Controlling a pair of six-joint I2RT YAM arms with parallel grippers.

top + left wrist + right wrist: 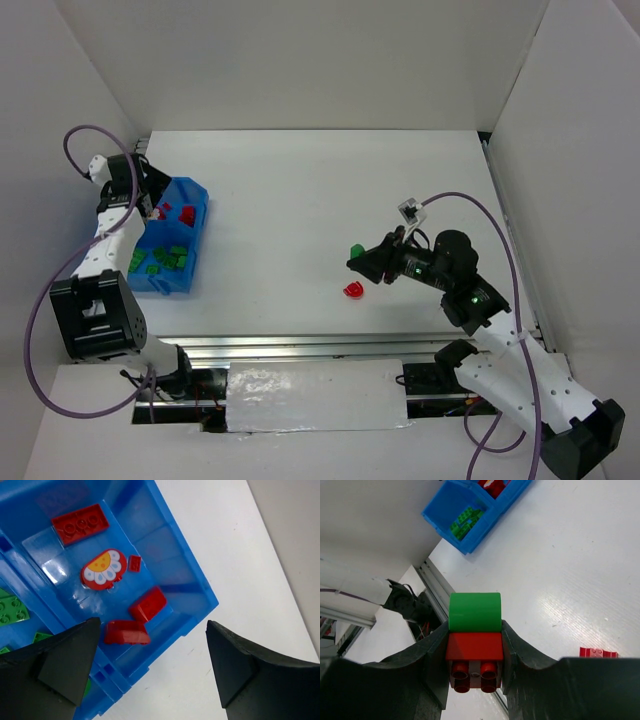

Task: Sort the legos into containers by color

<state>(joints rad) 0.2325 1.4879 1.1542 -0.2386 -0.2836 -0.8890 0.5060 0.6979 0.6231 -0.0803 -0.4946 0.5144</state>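
The blue bin stands at the left, with red legos in its far compartment and green legos in its near one. My left gripper hangs open over the red compartment's outer corner, nothing between its fingers. Below it lie several red legos and a red flower-printed piece. Right of centre, my right gripper is shut on a red lego with a green piece stuck on top. Another red lego lies on the table just below it.
White walls enclose the table on the left, back and right. An aluminium rail runs along the near edge. The right arm's cable loops above it. The bin is far off in the right wrist view.
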